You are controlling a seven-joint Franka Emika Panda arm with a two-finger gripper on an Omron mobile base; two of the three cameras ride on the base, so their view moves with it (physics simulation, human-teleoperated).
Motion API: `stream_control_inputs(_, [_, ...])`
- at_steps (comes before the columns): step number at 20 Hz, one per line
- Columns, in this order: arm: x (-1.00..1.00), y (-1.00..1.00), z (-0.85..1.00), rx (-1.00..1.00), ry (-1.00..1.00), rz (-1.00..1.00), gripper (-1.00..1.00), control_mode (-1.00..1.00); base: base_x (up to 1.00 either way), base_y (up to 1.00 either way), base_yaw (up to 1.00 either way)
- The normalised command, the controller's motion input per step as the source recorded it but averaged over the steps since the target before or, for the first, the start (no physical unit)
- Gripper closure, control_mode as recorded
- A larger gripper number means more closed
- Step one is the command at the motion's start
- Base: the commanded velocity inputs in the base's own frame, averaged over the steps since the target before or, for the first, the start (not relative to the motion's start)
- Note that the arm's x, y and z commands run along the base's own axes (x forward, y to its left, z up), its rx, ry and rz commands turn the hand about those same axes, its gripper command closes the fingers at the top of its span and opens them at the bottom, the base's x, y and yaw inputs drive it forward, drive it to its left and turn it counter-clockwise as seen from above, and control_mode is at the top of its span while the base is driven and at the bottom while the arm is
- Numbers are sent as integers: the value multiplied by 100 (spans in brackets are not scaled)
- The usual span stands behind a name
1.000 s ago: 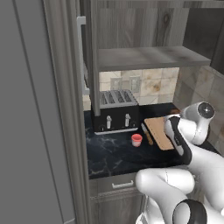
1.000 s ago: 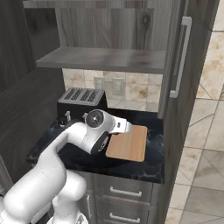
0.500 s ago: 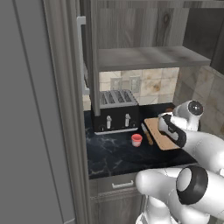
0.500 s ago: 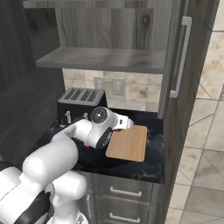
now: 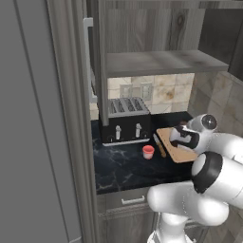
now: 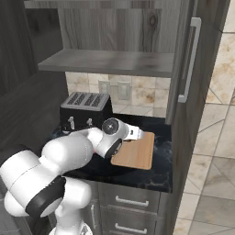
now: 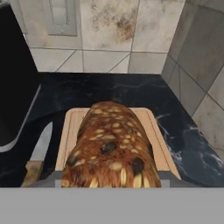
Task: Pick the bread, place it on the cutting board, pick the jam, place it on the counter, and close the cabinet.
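Note:
The bread [image 7: 109, 151], a dark brown seeded loaf chunk, is held in my gripper [image 5: 179, 136], which is shut on it. It hangs low over the light tan cutting board [image 7: 71, 126], pointing toward the tiled wall; whether it touches the board I cannot tell. The cutting board [image 5: 182, 153] lies on the black marbled counter [image 5: 123, 166], right of the toaster. The jam [image 5: 148, 152], a small red jar, stands on the counter left of the board. The cabinet [image 5: 161, 61] above is open, with its doors [image 6: 190, 59] swung out to the left and right.
A black toaster [image 5: 125, 125] stands at the back left of the counter. A wooden-handled knife [image 7: 40, 151] lies between the jam and the board. A tall grey panel [image 5: 42, 142] closes off the left. The tiled wall [image 7: 109, 30] is just behind the board.
The hand has carried the bread a little farther over the cutting board toward the wall. The arm's elbow has swung higher. The jam has stayed put.

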Motion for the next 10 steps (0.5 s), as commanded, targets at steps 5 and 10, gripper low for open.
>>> stream_control_inputs(5, [8,-13,-21,0,4,0,100,-100,0,0,0])
stream_control_inputs(10, [0,0,-24,0,7,0,100,-100,0,0,0])
